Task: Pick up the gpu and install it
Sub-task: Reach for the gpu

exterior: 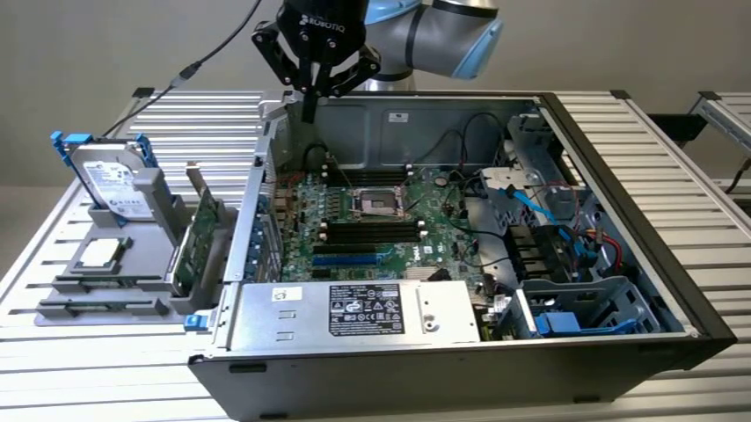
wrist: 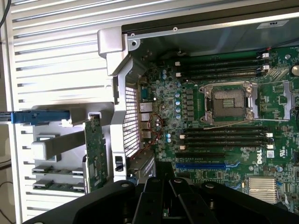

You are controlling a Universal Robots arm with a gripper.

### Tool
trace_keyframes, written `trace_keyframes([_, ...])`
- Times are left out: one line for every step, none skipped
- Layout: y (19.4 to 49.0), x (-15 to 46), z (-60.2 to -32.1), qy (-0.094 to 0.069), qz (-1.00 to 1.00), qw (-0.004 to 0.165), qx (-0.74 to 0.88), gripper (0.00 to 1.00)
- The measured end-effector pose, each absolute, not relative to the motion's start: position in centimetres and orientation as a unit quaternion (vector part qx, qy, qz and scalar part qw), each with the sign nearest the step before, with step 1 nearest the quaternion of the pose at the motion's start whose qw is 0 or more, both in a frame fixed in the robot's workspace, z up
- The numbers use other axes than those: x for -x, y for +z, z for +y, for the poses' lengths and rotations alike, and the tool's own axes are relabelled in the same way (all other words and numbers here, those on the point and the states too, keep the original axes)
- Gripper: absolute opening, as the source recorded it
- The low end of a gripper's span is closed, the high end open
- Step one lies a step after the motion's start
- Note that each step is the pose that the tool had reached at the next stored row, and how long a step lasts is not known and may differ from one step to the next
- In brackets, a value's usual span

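Toward the top centre of the exterior view, your jaws hang clenched on nothing, tips pointing down above the rear corner of the open computer case (exterior: 639, 207). At the exterior view's left, the gpu (exterior: 207, 230) stands on edge in the grey holder (exterior: 105, 303) on the bench (exterior: 657, 132), just outside the case's side wall and well apart from the jaws. You can see the hard drive (exterior: 112, 189) upright in the same holder toward the upper left, with the CPU chip (exterior: 100, 253) lying flat in front of it. Inside the case the motherboard (exterior: 375, 229) lies exposed.
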State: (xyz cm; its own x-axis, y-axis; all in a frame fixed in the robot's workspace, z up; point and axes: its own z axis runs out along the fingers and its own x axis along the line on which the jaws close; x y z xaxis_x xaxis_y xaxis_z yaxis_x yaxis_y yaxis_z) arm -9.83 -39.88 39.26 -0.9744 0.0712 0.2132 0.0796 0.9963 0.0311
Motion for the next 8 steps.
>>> trace_keyframes([39.26, 9.8, -39.88, -0.02, -0.993, 0.108, 0.038, 0.11])
trace_keyframes([39.26, 9.77, -39.88, -0.02, -0.993, 0.11, 0.038, 0.11])
trace_keyframes([39.26, 9.76, -39.88, -0.02, -0.993, 0.11, 0.038, 0.11])
trace_keyframes([39.26, 9.76, -39.88, -0.02, -0.993, 0.11, 0.038, 0.11])
trace_keyframes([39.26, 9.75, -39.88, -0.02, -0.993, 0.11, 0.038, 0.11])
trace_keyframes([39.26, 9.75, -39.88, -0.02, -0.993, 0.111, 0.038, 0.11])
trace_keyframes([39.26, 9.75, -39.88, -0.02, -0.993, 0.111, 0.038, 0.11])
trace_keyframes([39.26, 9.73, -39.88, -0.02, -0.993, 0.112, 0.038, 0.11])
